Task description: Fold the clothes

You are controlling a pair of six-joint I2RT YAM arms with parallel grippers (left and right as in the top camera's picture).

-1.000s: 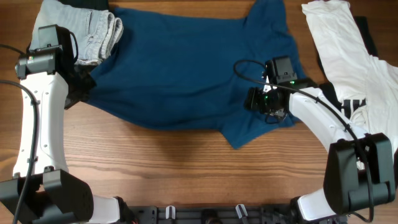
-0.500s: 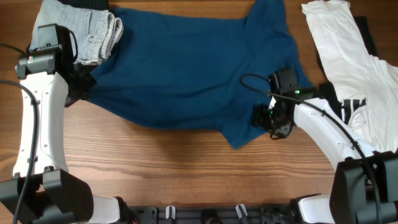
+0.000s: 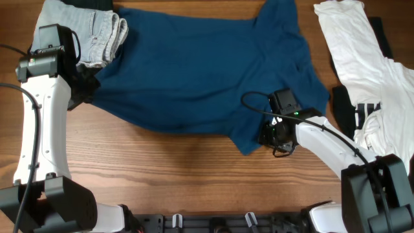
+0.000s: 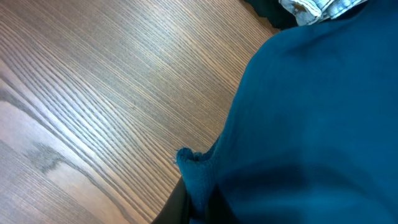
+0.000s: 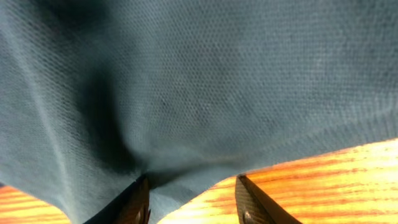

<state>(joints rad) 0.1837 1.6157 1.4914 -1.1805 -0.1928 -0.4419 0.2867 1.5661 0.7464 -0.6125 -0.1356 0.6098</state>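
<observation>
The dark-blue shirt (image 3: 194, 71) lies spread across the far half of the table, sleeves out. My left gripper (image 3: 87, 90) is shut on the shirt's left edge; in the left wrist view a small fold of blue fabric (image 4: 311, 112) is pinched between the fingers (image 4: 196, 202). My right gripper (image 3: 266, 134) is open at the shirt's front right edge. In the right wrist view its two fingers (image 5: 194, 199) straddle the fabric's border, with blue cloth (image 5: 199, 81) filling the view above and bare wood to the right.
A folded pale-blue denim piece (image 3: 90, 35) lies at the far left, touching the shirt; it also shows in the left wrist view (image 4: 317, 7). A white garment with black stripes (image 3: 362, 58) lies at the right edge. Bare wooden table (image 3: 162, 175) runs along the front.
My right gripper has moved from the shirt's right part toward the front and a little left, down to the shirt's front edge. The left arm and the shirt's left side have not moved.
</observation>
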